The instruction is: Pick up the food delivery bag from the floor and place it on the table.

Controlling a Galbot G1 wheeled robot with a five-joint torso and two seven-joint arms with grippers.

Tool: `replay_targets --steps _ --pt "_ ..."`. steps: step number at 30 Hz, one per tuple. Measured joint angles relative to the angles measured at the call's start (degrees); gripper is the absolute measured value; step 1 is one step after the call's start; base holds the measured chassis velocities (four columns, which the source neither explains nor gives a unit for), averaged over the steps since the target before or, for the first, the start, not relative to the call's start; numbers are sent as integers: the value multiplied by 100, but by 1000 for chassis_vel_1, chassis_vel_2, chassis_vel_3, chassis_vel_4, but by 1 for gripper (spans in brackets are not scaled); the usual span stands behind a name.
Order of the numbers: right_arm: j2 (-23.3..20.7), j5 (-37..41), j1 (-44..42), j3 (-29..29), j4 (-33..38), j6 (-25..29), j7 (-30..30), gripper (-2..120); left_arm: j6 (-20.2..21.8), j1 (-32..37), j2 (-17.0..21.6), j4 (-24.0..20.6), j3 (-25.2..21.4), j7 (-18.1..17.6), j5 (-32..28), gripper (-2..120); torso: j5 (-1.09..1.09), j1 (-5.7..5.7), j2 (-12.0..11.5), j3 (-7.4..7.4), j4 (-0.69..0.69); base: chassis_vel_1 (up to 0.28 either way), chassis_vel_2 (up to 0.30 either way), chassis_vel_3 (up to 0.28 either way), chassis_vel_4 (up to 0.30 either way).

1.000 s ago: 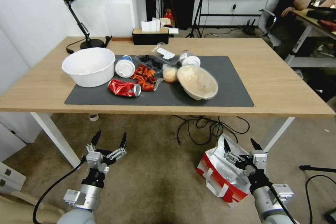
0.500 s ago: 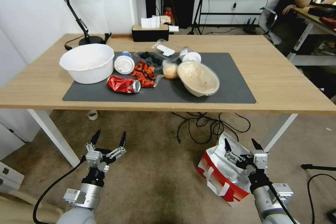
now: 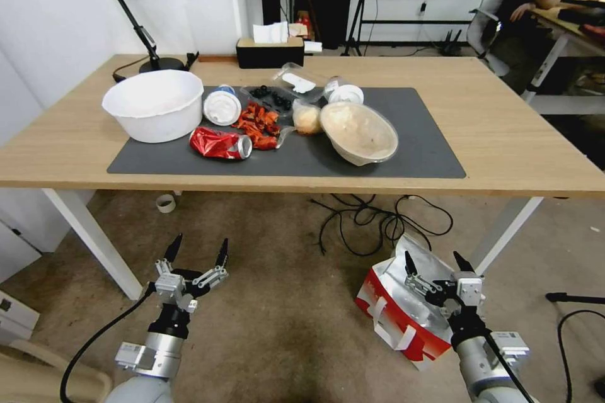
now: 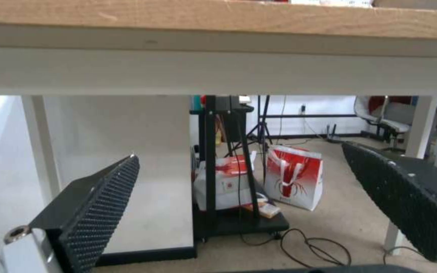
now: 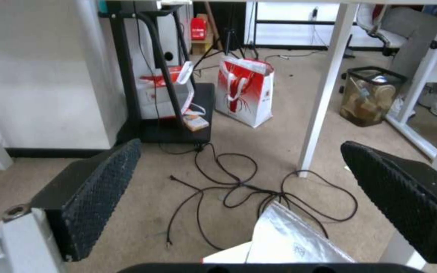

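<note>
While the food delivery bag (image 3: 403,312) lay tilted on the carpeted floor beside the worktop (image 3: 504,132), its crinkled silver foil lining showing, the right gripper (image 3: 439,264) hovered open above its mouth. The left gripper (image 3: 196,250) hung open, well apart.

Both arms reach forward high over the floor, short of the table's (image 3: 517,157) near edge. The left gripper (image 3: 196,252) points toward the table, jaws spread wide and holding nothing. The right gripper (image 3: 438,260) hangs well above the food delivery bag (image 3: 394,312), jaws likewise apart, closed on nothing.
</note>
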Motion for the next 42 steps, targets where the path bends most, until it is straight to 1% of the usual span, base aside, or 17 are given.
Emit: replay_targets --steps 2,4,14,22,27,30,42 --pt "0 0 0 0 0 0 0 100 0 0 0 0 0 0 0 100 0 0 0 0 0 0 0 0 0" --pt "-18 -4 -5 2 0 0 3 100 -3 2 -17 0 3 3 7 100 0 -41 -108 -69 0 0 0 0 0" --pt "-14 -11 5 -5 -6 0 13 100 -33 15 -27 0 -27 7 9 100 0 -130 -319 -191 0 0 0 0 0" --pt "-18 -22 -5 -12 -6 7 13 100 -73 -2 -42 45 -17 24 13 100 0 -211 -542 -330 0 0 0 0 0" --pt "-26 -22 -7 -9 -6 10 14 100 -89 -9 -53 54 -14 29 13 100 0 -244 -631 -386 0 0 0 0 0" --pt "-31 -22 -10 -8 -6 11 14 100 -94 -13 -63 60 -12 33 13 100 0 -280 -729 -450 0 0 0 0 0" --pt "-35 -26 -19 -2 -2 18 16 100 -139 -1 -70 72 -7 48 16 100 0 -383 -1001 -620 0 0 0 0 0"
